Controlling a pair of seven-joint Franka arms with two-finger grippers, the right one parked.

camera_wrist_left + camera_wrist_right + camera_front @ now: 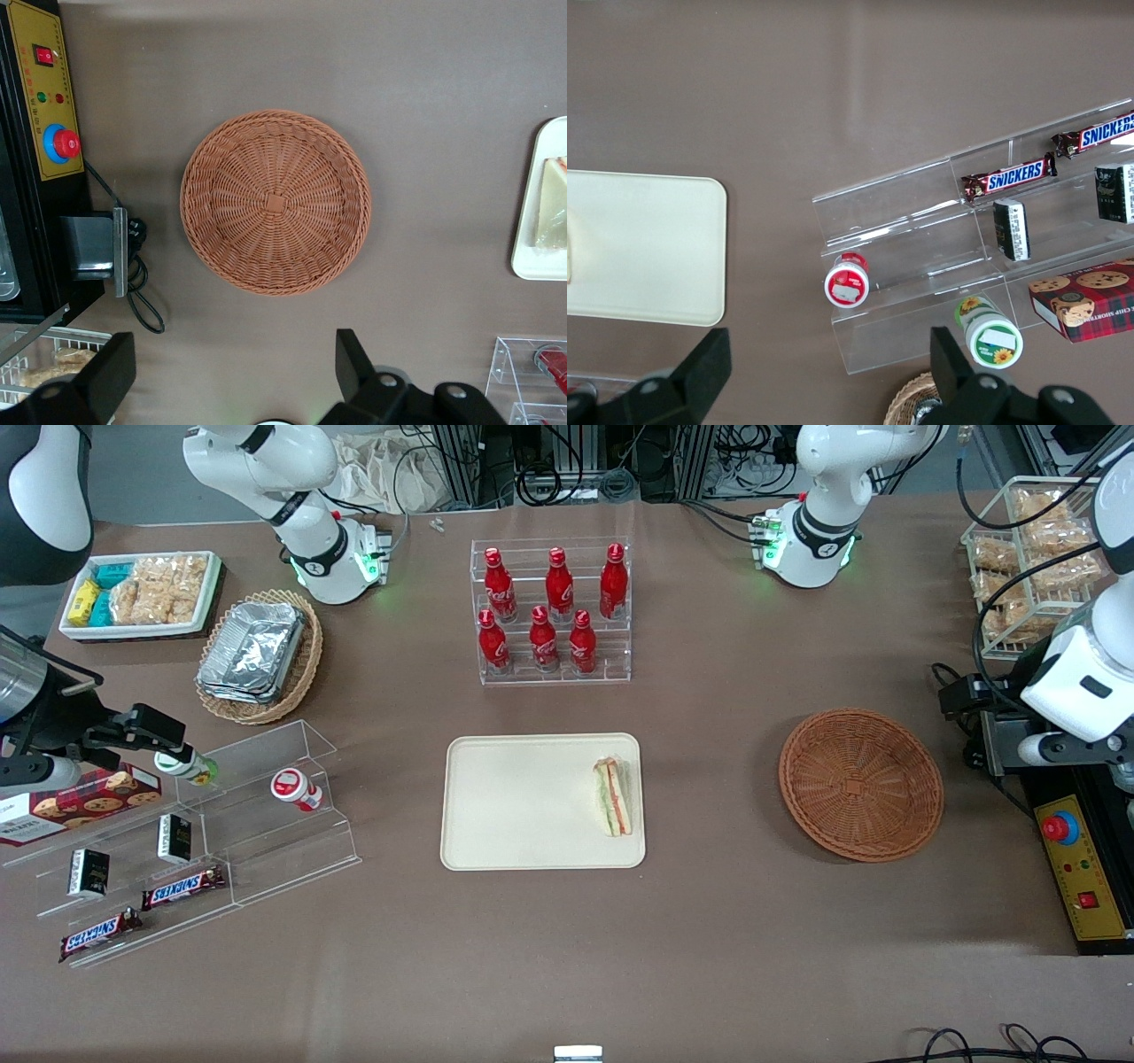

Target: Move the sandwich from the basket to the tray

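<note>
The sandwich (613, 797) lies on the beige tray (532, 802), close to the tray's edge that faces the basket. Its orange and green layers show on its side. The round reddish-brown basket (861, 784) stands empty toward the working arm's end of the table. In the left wrist view my left gripper (232, 376) hangs open high above the table, beside the basket (275, 202) and farther from the front camera than it, with nothing between its fingers. That view also catches the sandwich (551, 204) on the tray (532, 257). In the front view the arm's white wrist (1076, 682) and black gripper show.
A clear rack of red bottles (551, 611) stands farther from the front camera than the tray. A control box with a red button (1076, 868) and a wire rack of snacks (1028, 558) sit at the working arm's end. Clear snack shelves (204, 841) lie toward the parked arm's end.
</note>
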